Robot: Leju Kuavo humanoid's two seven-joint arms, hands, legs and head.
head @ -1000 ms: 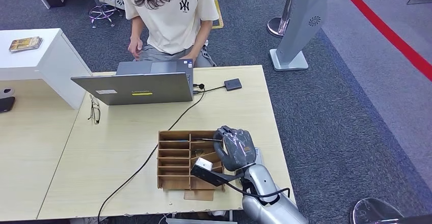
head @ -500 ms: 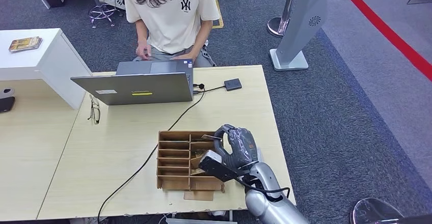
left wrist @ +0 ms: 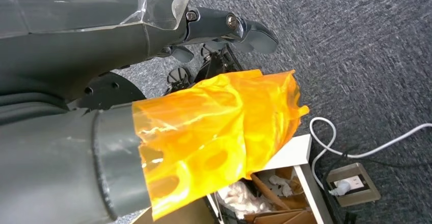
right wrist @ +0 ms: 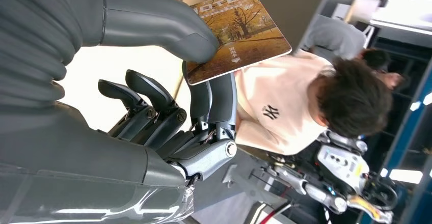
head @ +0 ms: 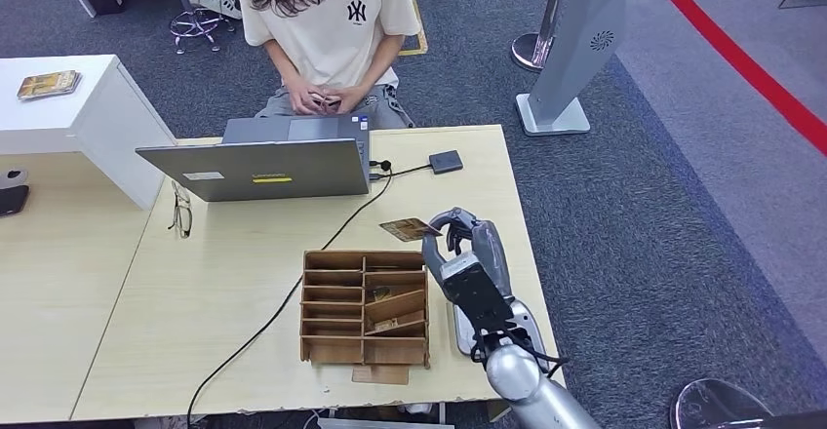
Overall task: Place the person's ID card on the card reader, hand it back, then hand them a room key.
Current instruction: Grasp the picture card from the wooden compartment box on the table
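My right hand (head: 468, 265) is raised over the table just past the wooden card organizer (head: 336, 307). It pinches a room key card (head: 404, 226) printed with autumn trees. In the right wrist view the room key card (right wrist: 237, 30) sits between the thumb and the fingers (right wrist: 216, 94) of my right hand (right wrist: 127, 112). The small black card reader (head: 446, 162) lies near the table's far edge, wired to the laptop. The person (head: 327, 19) sits behind the laptop with both hands together in the lap. My left hand (left wrist: 153, 81) hangs over the carpet, holding nothing.
An open grey laptop (head: 263, 164) stands at the far side, and a black cable (head: 293, 292) runs from it across the table (head: 224, 253). Glasses (head: 181, 216) lie left of it. A white cabinet (head: 88, 107) stands at the left. A grey floor stand (head: 571, 58) is beyond the table's right corner.
My right hand rose out of the organizer with the key card and moved toward the table's far side. The person brought both hands together in the lap.
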